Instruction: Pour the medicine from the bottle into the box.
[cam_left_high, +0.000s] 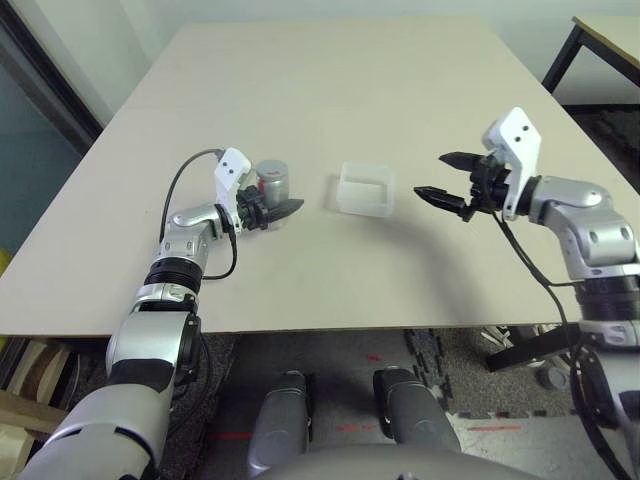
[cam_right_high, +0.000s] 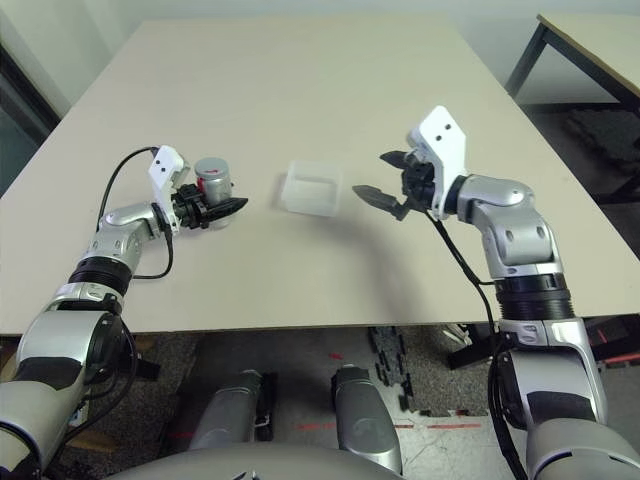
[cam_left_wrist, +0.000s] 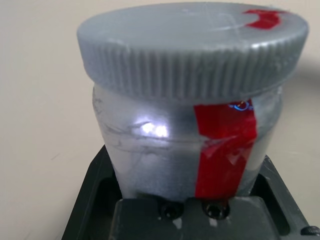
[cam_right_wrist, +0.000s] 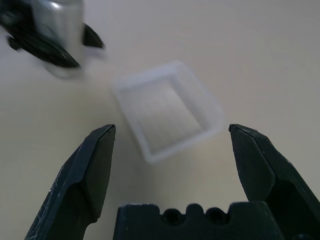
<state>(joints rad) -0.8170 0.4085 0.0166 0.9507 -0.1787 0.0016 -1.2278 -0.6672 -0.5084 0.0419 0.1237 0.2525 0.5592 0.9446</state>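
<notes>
— Bottle (cam_left_high: 271, 183) first: where is it sitting?

— It is standing upright on the table (cam_left_high: 330, 90), on the robot's left side, with the left gripper (cam_left_high: 278, 212) reaching in around it. The head views are showing the black fingers lying along either side of the body, under the grey cap (cam_left_high: 272, 170).

— Is the wrist camera adding anything?

— Yes. The left wrist view is showing the cap's ribbed rim, a red patch on its top, and a red strip running down the silver body. It is also showing the bottle's lower part sitting between the gripper's two dark inner faces, so the jaws are pinching it. The cap is sitting on the mouth, so the medicine cannot be seen.

— And the box (cam_left_high: 364, 190)?

— It is lying flat near the table's middle, between the two grippers, touching neither. The right wrist view is looking into it from above and nothing is showing inside.

— Right gripper (cam_left_high: 441, 177)?

— It is hovering above the table just to the right of the box, fingers pointing toward it. Its jaws are standing spread wide, with nothing between them; the right wrist view is framing the box in that gap, with the bottle and left gripper blurred beyond.
</notes>
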